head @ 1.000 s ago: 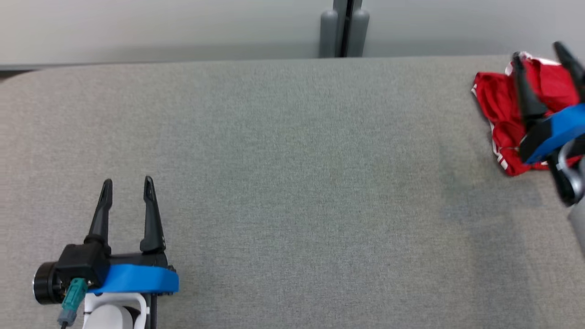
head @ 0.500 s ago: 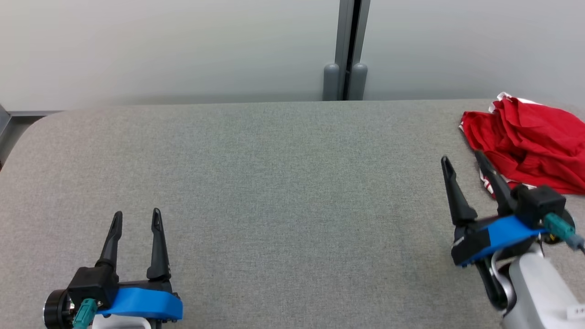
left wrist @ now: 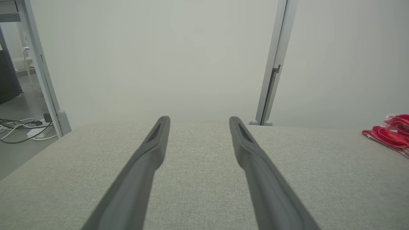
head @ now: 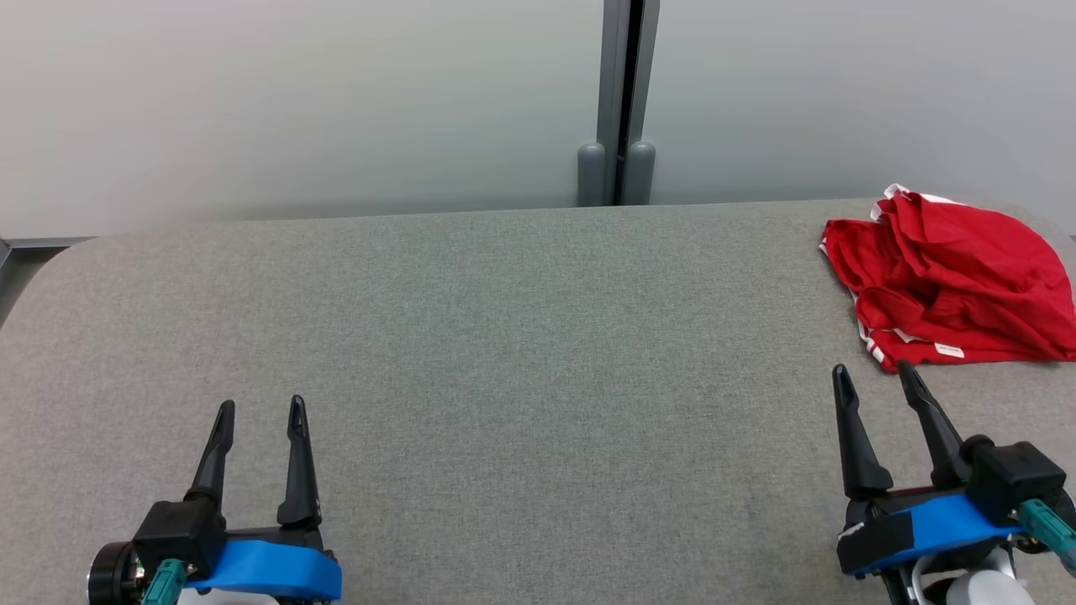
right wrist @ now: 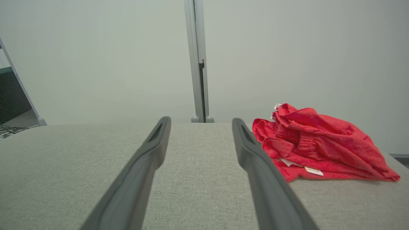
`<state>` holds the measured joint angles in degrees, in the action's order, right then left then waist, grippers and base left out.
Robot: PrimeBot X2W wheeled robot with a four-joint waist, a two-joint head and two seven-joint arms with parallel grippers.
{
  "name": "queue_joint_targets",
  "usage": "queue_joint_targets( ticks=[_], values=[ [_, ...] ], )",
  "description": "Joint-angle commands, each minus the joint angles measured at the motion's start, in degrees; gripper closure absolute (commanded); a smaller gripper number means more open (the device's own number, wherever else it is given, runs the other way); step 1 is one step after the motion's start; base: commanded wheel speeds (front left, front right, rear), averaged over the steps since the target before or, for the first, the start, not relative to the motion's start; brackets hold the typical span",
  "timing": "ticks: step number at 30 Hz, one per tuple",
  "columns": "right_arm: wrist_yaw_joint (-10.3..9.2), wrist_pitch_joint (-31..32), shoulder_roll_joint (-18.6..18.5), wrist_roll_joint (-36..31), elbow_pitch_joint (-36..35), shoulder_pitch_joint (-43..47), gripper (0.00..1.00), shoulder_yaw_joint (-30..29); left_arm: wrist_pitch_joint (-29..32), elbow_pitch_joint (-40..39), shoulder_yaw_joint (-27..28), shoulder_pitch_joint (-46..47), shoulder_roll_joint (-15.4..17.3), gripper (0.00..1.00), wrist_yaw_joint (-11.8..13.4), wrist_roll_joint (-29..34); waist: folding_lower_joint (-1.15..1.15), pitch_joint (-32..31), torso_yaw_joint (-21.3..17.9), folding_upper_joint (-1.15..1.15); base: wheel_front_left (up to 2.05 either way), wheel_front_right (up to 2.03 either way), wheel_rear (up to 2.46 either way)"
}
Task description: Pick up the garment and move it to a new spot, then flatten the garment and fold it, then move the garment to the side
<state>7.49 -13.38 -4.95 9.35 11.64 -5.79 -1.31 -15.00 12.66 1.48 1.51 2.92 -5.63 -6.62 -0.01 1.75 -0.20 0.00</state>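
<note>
— What's the setting?
— A grey fabric-covered table (head: 538,336) with a rounded left corner, set against pale wall panels (head: 294,101) joined by a grey post (head: 618,92). In the left wrist view some cables (left wrist: 19,129) lie on the floor (left wrist: 19,150) off the table's left end.
— And the garment?
— The red garment (head: 950,286) lies bunched at the far right corner of the table, close to the back edge and running off the head view's right side. It has white trim (head: 870,346) along its near-left edge, and a small white label (head: 950,350) sits on its near edge. It looks roughly doubled over itself, though the creases are too tangled to say what kind of garment it is.
— Are the grippers on it?
— No. The right gripper (head: 872,368) is low at the right, fingers spread apart with nothing between them, tips pointing toward the garment and just short of its near edge. The left gripper (head: 261,404) is at the lower left, well apart from the cloth, its fingers likewise parted and empty over bare table.
</note>
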Motion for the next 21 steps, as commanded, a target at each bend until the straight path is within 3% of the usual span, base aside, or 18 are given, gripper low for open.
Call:
queue_joint_targets(
  ticks=[1, 9, 21],
  values=[
    [0.01, 0.87, 0.66, -1.01, -1.79, 1.65, 0.0, -0.68, -0.24, -0.13, 0.12, -0.32, -0.03, 0.0, -0.02, 0.11, 0.01, -0.07, -0.12, 0.0, 0.0, 0.0, 0.0],
    [0.01, 3.63, 1.89, -2.32, -7.46, 4.68, 0.0, -2.31, -0.24, 0.15, 0.01, -0.09, -0.04, 0.0, -0.3, 0.43, 0.01, -0.08, -0.26, 0.0, 0.0, 0.0, 0.0],
    [0.01, 3.99, 2.09, -1.39, -8.66, 5.37, 0.0, -2.85, -0.24, -0.54, 0.3, -0.49, -0.03, 0.0, -0.38, -1.03, 0.01, 0.31, -0.25, 0.0, 0.0, 0.0, 0.0]
  ],
)
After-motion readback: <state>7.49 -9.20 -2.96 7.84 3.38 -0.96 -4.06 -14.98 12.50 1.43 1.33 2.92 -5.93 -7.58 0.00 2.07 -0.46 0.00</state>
